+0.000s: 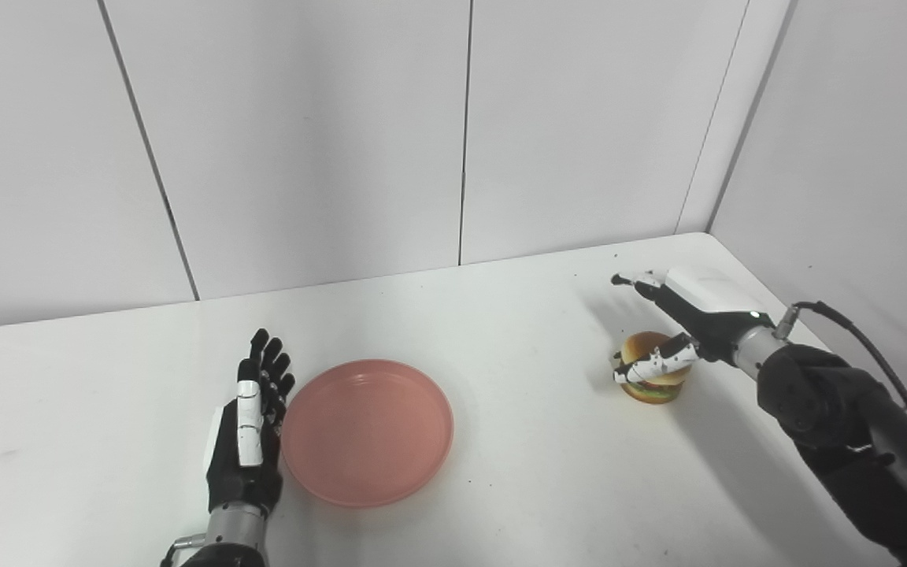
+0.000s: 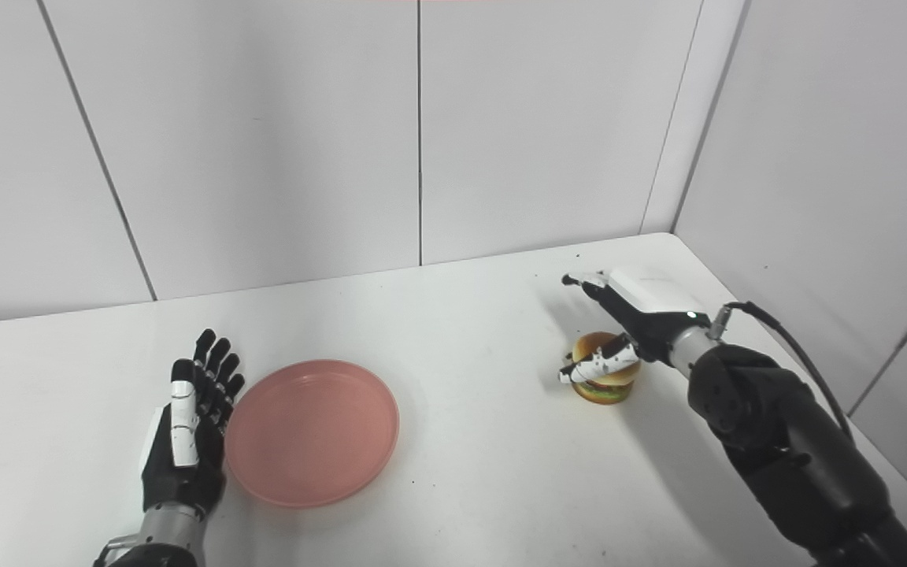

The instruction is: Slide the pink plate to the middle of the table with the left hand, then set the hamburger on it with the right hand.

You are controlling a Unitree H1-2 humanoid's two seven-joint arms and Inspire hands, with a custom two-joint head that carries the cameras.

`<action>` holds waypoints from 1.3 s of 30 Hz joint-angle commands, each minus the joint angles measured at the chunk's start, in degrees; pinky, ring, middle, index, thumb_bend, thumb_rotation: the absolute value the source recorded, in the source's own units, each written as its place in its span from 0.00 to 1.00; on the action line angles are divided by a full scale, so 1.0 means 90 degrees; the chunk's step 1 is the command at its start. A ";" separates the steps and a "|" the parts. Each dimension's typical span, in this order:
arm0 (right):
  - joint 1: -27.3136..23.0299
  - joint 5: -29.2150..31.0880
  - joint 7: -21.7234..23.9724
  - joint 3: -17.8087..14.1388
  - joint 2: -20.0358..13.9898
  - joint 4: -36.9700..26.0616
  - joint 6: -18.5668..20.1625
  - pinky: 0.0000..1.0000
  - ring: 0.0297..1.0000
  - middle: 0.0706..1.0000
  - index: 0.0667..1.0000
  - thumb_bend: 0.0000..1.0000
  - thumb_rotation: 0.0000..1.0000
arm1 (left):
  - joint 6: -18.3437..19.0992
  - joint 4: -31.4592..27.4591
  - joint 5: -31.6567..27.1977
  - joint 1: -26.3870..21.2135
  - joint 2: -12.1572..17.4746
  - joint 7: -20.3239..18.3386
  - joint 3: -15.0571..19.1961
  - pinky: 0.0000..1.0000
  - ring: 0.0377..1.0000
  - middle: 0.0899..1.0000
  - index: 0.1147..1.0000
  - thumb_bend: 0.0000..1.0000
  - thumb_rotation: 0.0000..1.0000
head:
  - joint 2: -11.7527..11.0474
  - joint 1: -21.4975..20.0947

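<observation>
The pink plate (image 1: 367, 431) lies flat on the white table (image 1: 501, 331), left of the middle. My left hand (image 1: 249, 429) stands edge-on right beside the plate's left rim, fingers straight and apart, holding nothing. The hamburger (image 1: 649, 370) stands on the table at the right. My right hand (image 1: 678, 323) is open around it: the thumb lies across its near side and the fingers reach past it on the far side, not closed. The hamburger rests on the table.
Grey wall panels stand behind the table and along its right side. The table's right edge (image 1: 784, 315) runs close to my right forearm (image 1: 839, 409). A black cable loops from the right wrist.
</observation>
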 commanded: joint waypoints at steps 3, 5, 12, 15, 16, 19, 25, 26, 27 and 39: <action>-0.0233 -0.0079 -0.0271 0.0007 -0.0198 0.0225 -0.0375 0.95 0.94 0.91 0.89 0.98 0.44 | -0.0072 0.0212 0.0059 0.0356 0.0175 -0.0088 0.0031 1.00 1.00 1.00 1.00 0.72 1.00 | 0.0005 0.0003; -0.0215 0.0124 -0.0347 -0.0072 -0.0137 0.0440 -0.0493 0.92 0.94 0.91 0.88 0.98 0.42 | -0.0114 0.0228 0.0037 0.0361 0.0153 -0.0081 0.0046 1.00 0.99 1.00 1.00 0.72 1.00 | 0.0013 0.0013; -0.0246 0.0400 -0.0328 -0.0034 -0.0048 0.0767 -0.0541 0.77 0.90 0.91 0.86 0.95 0.34 | -0.0134 0.0238 0.0026 0.0379 0.0124 -0.0076 0.0046 1.00 0.99 1.00 1.00 0.73 1.00 | 0.0038 0.0045; -0.0260 0.0399 -0.0300 0.0002 -0.0022 0.0749 -0.0438 0.80 0.92 0.92 0.85 0.94 0.33 | -0.0109 0.0192 0.0030 0.0397 0.0119 -0.0087 0.0029 1.00 0.99 1.00 1.00 0.73 1.00 | 0.0032 0.0074; -0.0253 0.0422 -0.0382 -0.0020 0.0008 0.0762 -0.0497 0.78 0.88 0.90 0.83 0.91 0.30 | -0.0107 0.0185 0.0019 0.0402 0.0115 -0.0094 0.0029 1.00 0.99 1.00 1.00 0.72 1.00 | 0.0032 0.0074; -0.0216 0.0501 -0.0869 -0.0171 0.0144 0.0877 -0.0832 0.61 0.66 0.72 0.69 0.76 0.13 | -0.0062 0.0164 0.0035 0.0402 0.0098 -0.0067 0.0024 1.00 0.99 1.00 1.00 0.72 1.00 | 0.0037 0.0096; -0.0188 0.0498 -0.1719 -0.0399 0.0398 0.0980 -0.1206 0.43 0.47 0.47 0.44 0.53 0.00 | 0.0061 0.0105 0.0056 0.0399 0.0051 0.0005 0.0025 1.00 1.00 1.00 1.00 0.72 1.00 | 0.0031 0.0122; -0.0201 0.0489 -0.1764 -0.0405 0.0419 0.0958 -0.1211 0.45 0.48 0.47 0.43 0.53 0.00 | 0.0024 0.0113 0.0089 0.0405 0.0058 0.0009 0.0006 1.00 1.00 1.00 1.00 0.72 1.00 | 0.0024 0.0145; -0.0209 0.0482 -0.1794 -0.0409 0.0433 0.0942 -0.1214 0.44 0.47 0.47 0.44 0.53 0.00 | -0.0003 0.0118 0.0113 0.0410 0.0063 0.0011 -0.0008 1.00 1.00 1.00 1.00 0.72 1.00 | 0.0024 0.0145; -0.0205 0.0423 -0.2057 -0.0429 0.0663 0.0143 -0.1362 0.34 0.39 0.41 0.49 0.52 0.00 | 0.0141 -0.0059 0.0124 0.0496 -0.0058 0.0065 -0.0084 1.00 0.99 1.00 1.00 0.72 1.00 | 0.0114 0.0816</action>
